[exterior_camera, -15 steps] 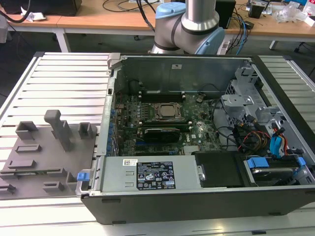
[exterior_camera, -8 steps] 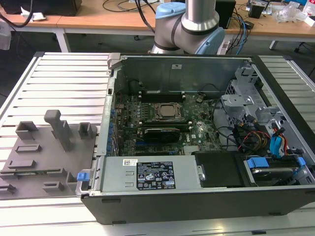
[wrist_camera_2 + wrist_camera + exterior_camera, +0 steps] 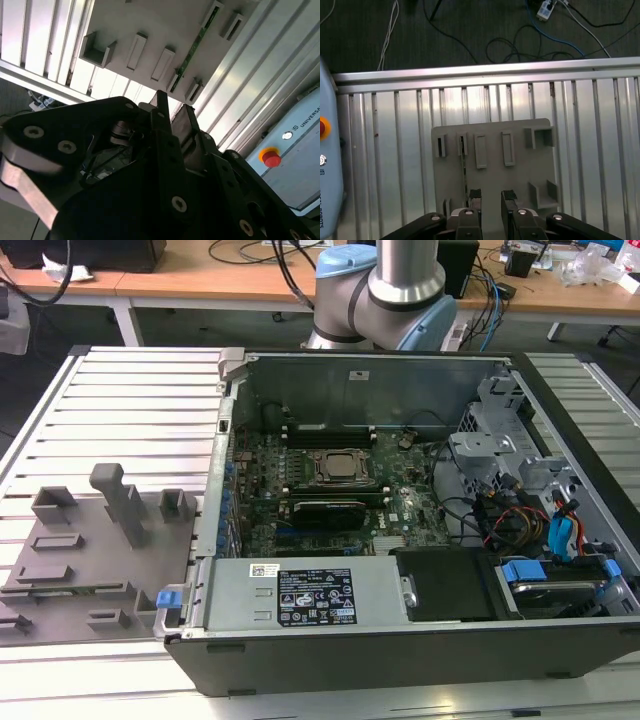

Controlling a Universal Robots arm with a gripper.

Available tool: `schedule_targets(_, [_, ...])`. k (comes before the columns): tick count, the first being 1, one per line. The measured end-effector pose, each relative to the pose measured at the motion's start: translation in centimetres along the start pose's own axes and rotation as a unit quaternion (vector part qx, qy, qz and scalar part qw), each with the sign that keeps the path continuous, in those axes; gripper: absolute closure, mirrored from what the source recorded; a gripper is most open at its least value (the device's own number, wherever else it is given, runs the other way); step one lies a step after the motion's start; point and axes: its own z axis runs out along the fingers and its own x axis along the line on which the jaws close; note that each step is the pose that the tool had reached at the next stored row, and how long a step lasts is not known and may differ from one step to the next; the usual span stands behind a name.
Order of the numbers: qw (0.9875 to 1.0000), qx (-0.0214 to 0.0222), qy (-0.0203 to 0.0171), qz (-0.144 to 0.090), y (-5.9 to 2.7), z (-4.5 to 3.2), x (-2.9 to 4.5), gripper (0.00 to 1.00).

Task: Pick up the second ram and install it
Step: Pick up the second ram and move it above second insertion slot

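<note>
The matte black gripper [image 3: 491, 196], jaws parted and empty, hangs over the grey plastic tray [image 3: 150, 565] at the exterior view's lower left, where the thin, flat green second ram [image 3: 465, 172] stands on edge.

I see the slatted metal table [image 3: 130, 390] carrying a grey tray [image 3: 85, 540] on the exterior view's left, with an open computer case [image 3: 400, 675] just beside it.

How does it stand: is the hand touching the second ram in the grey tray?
Apart. In the first wrist view the hand hangs open high above the grey tray, whose second ram sits far below it.
</note>
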Motion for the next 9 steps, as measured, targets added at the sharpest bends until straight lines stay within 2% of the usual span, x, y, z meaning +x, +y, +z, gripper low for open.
schedule_targets(1, [1.0000, 0.0000, 0.0000, 0.000, -0.01, 0.13, 0.00, 0.70])
schedule_targets(2, [1.0000, 0.0000, 0.0000, 0.000, -0.03, 0.69, 0.01, 0.70])
schedule_targets(3, [1.0000, 0.0000, 0.0000, 0.000, -0.08, 1.79, 0.03, 0.70])
schedule_targets(4, [1.0000, 0.0000, 0.0000, 0.000, -0.10, 2.15, 0.04, 0.70])
schedule_targets(9, [1.0000, 0.0000, 0.0000, 0.000, -0.13, 2.96, 0.05, 0.70])
